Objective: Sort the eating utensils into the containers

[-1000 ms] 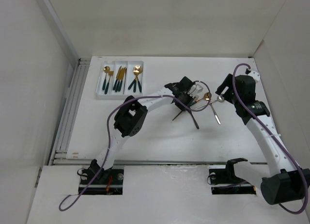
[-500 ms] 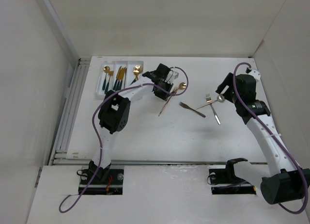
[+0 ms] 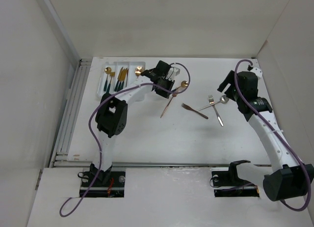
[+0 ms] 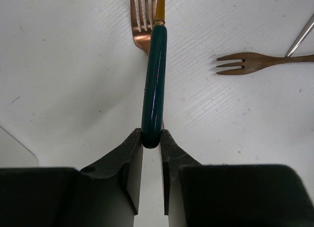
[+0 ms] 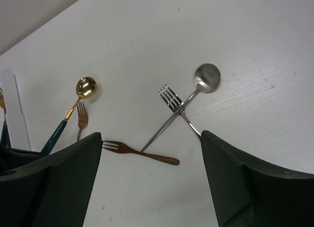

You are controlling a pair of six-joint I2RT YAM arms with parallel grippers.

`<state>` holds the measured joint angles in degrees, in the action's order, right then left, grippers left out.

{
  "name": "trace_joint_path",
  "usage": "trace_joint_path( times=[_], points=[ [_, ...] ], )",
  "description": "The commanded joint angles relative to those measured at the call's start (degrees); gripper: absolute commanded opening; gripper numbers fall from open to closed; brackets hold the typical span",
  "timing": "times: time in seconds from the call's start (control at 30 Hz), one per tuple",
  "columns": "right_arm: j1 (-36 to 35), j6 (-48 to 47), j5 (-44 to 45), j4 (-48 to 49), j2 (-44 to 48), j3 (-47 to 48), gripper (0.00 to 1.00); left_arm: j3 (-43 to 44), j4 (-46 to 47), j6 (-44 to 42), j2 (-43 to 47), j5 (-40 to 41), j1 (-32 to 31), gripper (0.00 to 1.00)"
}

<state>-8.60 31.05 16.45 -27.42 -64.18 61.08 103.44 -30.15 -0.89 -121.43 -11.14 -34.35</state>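
Left tool (image 4: 151, 138) is clamped only on the very end of the gold spoon with dark green handle (image 4: 154, 79), near the white divided plastic tray (image 3: 104, 93) — we fear it may swing or slip out. On the right tool (image 5: 151, 138) the jaws are wide apart.

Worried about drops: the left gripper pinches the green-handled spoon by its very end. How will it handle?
Likely stiff: the green-handled spoon juts straight from the left gripper without sagging. Its glossy, rounded handle looks slippery, so it may swivel or slip out.
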Motion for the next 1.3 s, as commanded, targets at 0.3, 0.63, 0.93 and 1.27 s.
trace_joint_path(
  times=[0.3,0.63,0.93,1.27],
  points=[
    [0.34,-0.55,-0.71,3.34,-1.03,2.82,0.87,2.12,2.64,2.73,6.64,-0.64,5.7,0.0],
    [0.34,-0.55,-1.77,3.86,-2.09,3.34,0.87,-0.25,4.58,2.12,7.96,-1.96,6.84,0.0],
    [0.34,-0.55,-1.24,3.34,-2.09,3.34,0.87,2.11,4.58,2.12,9.1,-0.73,9.73,0.0],
    [-0.8,-0.55,-2.47,5.53,-2.7,3.95,0.87,-3.5,5.62,1.06,16.3,1.03,20.19,0.0]
  ],
)
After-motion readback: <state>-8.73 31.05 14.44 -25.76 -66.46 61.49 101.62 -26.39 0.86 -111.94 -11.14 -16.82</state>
